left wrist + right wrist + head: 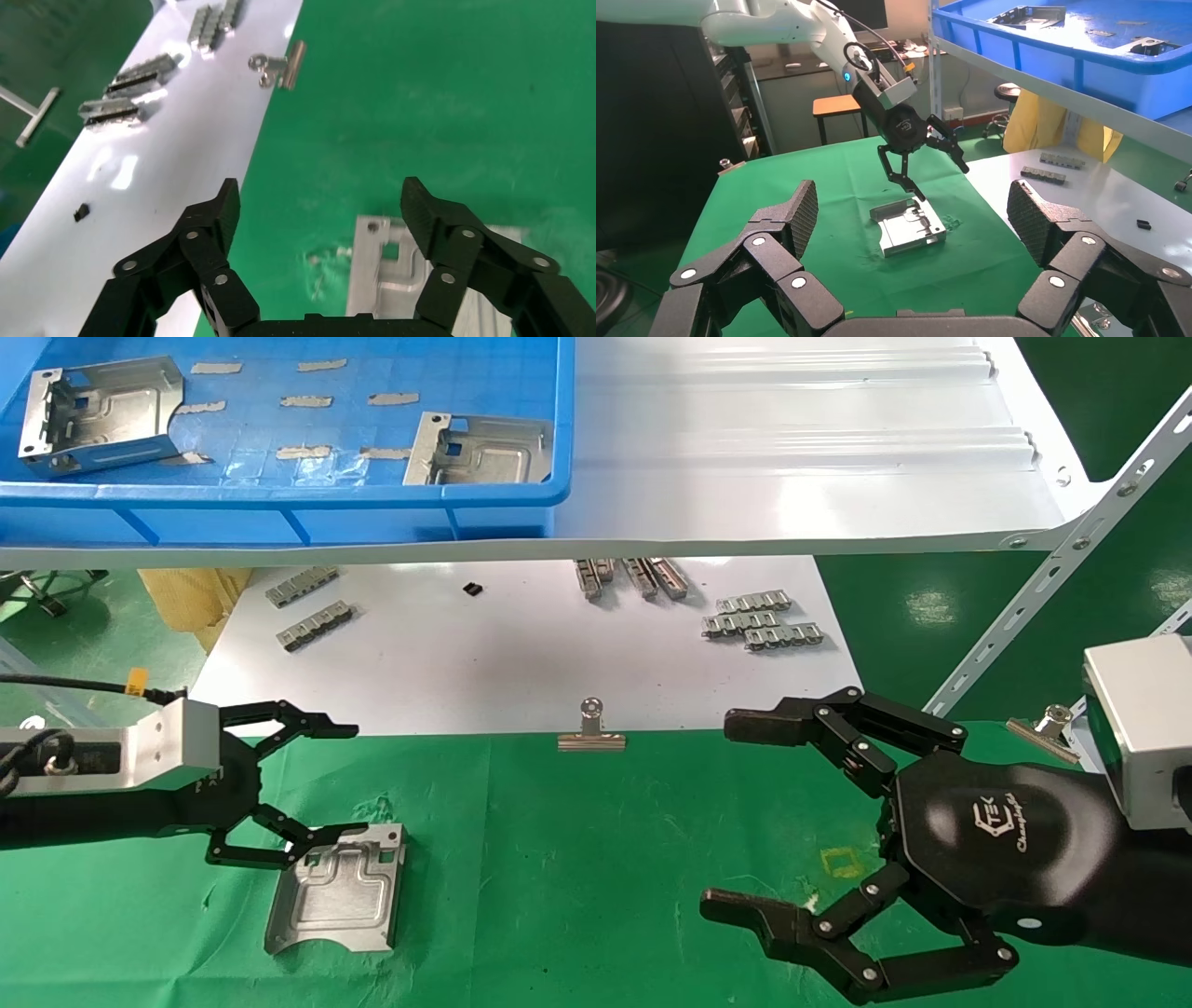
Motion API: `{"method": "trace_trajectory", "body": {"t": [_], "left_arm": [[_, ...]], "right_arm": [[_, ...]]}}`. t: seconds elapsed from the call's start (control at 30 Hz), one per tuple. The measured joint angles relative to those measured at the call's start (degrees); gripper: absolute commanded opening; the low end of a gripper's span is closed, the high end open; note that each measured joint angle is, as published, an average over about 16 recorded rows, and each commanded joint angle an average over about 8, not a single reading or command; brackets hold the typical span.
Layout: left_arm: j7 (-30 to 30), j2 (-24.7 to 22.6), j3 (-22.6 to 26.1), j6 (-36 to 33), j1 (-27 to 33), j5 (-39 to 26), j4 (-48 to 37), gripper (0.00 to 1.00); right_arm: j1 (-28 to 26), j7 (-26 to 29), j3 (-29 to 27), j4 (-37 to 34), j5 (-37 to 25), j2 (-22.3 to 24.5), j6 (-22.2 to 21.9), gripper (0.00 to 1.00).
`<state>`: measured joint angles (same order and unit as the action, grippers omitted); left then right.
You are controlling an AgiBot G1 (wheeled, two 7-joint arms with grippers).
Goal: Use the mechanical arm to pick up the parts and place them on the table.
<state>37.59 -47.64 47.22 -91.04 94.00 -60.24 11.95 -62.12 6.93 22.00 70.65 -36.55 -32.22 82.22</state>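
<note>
One silver part (337, 889) lies flat on the green table (577, 877), at the left. My left gripper (328, 784) is open and empty just beside it, with one fingertip (317, 845) over the part's far corner. The left wrist view shows the part (393, 274) under one finger of that gripper (320, 203). Two more parts (98, 416) (484, 451) lie in the blue tray (279, 495) on the shelf. My right gripper (736, 814) is open and empty over the cloth at the right. Its wrist view (912, 203) shows the part (909, 226) and the left gripper (926, 158).
A white sheet (521, 654) behind the cloth carries grey link strips (764, 621) (312, 612). A steel binder clip (591, 728) holds the cloth's back edge, and another clip (1043, 724) sits at the right. The white shelf (792, 458) and a slotted steel bar (1043, 589) overhang the back.
</note>
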Motion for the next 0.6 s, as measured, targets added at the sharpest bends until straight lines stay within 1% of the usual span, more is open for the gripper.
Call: {"method": "trace_trajectory", "body": {"t": [0.6], "left_arm": [[-14.7, 3.8, -9.5, 1.6, -9.9, 5.6, 18.8, 1.00]], "right_arm": [[0.0, 0.0, 0.0, 0.0, 0.0, 0.0, 0.0, 1.00]]}}
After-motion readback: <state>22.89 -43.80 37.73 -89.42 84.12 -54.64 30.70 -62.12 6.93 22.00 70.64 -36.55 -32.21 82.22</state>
